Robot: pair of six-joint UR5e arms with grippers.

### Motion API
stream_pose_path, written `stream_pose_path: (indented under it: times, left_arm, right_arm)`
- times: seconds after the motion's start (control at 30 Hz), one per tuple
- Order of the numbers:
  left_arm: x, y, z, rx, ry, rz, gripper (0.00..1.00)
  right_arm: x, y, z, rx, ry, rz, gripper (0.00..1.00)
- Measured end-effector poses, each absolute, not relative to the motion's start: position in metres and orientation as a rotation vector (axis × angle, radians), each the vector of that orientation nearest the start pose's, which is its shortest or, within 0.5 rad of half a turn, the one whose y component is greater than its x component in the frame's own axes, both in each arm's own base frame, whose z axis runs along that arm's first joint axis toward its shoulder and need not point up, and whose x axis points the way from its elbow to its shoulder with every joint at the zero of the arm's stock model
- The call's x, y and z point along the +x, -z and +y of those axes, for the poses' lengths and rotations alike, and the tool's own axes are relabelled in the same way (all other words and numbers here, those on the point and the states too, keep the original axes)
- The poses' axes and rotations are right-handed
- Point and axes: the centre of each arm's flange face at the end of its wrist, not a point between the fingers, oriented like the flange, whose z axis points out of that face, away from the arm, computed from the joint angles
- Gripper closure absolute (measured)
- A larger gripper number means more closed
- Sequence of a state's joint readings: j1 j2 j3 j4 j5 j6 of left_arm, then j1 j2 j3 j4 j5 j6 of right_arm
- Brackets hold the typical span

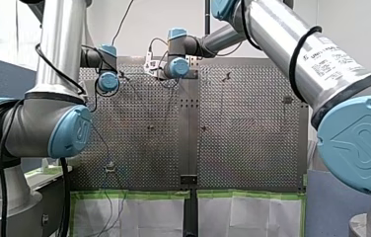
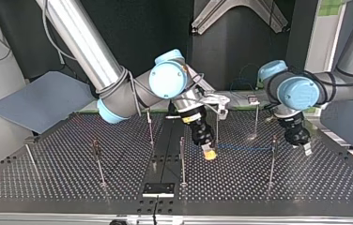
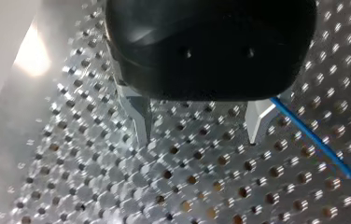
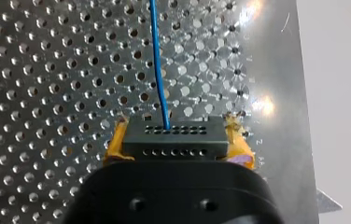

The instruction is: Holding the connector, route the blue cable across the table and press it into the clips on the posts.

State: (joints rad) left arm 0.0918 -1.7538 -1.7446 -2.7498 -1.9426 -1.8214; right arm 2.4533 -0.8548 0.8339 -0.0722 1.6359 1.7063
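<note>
Routing is underway: my right gripper (image 4: pixel 177 136) clamps the connector (image 4: pixel 173 142), my left gripper (image 3: pixel 199 133) gapes empty; blue cable (image 4: pixel 157 60) needs clipping next.

Jaws apart (blue cable (image 3: pixel 323 149) just beside).

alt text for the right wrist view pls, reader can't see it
My right gripper is shut on a black connector, its yellow pads pressing on either side. A thin blue cable leaves the connector and runs ahead of the gripper over the perforated metal table.
</note>
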Motion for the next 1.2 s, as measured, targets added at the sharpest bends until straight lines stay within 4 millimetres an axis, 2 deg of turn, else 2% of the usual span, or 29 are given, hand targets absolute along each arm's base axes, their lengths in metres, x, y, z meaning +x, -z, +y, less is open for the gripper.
stream_pose_path:
  times: [0.27, 0.77, 1.2]
  left_arm:
    - [0.518, -0.349, -0.059, -0.534, -0.088, 1.463, 0.00]
    - [0.461, -0.348, -0.078, -0.513, -0.069, 1.518, 0.00]
    - [0.428, -0.386, -0.099, -0.451, -0.012, 1.482, 0.00]
  right_arm:
    - [0.680, -0.401, -0.400, -2.241, 2.604, 1.128, 1.00]
    - [0.678, -0.404, -0.402, -2.248, 2.603, 1.162, 1.00]
    - [0.674, -0.402, -0.405, -2.256, 2.592, 1.188, 1.00]
